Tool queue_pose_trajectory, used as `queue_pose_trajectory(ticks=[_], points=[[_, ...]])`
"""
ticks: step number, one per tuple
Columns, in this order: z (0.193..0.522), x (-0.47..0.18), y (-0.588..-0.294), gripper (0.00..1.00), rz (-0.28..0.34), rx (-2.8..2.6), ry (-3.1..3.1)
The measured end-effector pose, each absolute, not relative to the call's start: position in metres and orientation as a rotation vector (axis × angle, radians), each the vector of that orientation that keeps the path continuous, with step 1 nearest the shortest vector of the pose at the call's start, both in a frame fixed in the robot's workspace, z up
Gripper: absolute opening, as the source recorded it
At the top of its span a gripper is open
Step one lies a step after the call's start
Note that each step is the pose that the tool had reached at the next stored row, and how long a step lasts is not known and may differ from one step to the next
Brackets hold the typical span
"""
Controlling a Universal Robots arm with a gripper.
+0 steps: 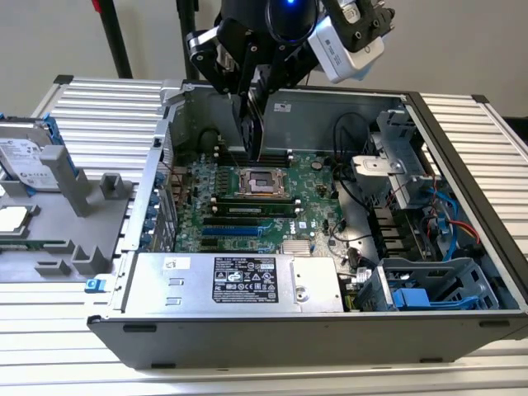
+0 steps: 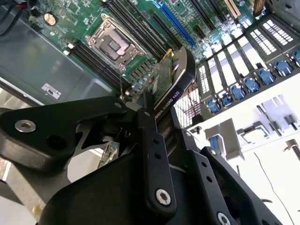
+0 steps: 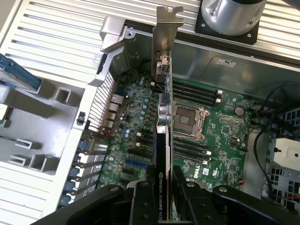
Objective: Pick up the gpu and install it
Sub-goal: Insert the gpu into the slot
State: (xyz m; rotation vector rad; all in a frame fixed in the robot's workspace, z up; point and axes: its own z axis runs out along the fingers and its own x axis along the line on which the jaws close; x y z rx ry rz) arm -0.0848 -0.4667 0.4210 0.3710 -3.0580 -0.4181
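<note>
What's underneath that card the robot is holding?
The green motherboard and its square processor socket, inside the open case. The card itself covers the strip of board straight below it.

Ribbed metal table [image 1: 99, 107]. On it: open computer case [image 1: 247, 330]; grey parts holder [image 1: 58, 198] beside it, exterior view's left.
</note>
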Motion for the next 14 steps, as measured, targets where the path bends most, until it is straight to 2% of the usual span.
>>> queue_pose_trajectory(ticks=[14], points=[[0.421,-0.070,-0.467,0.00,-0.418,0.379,-3.056]])
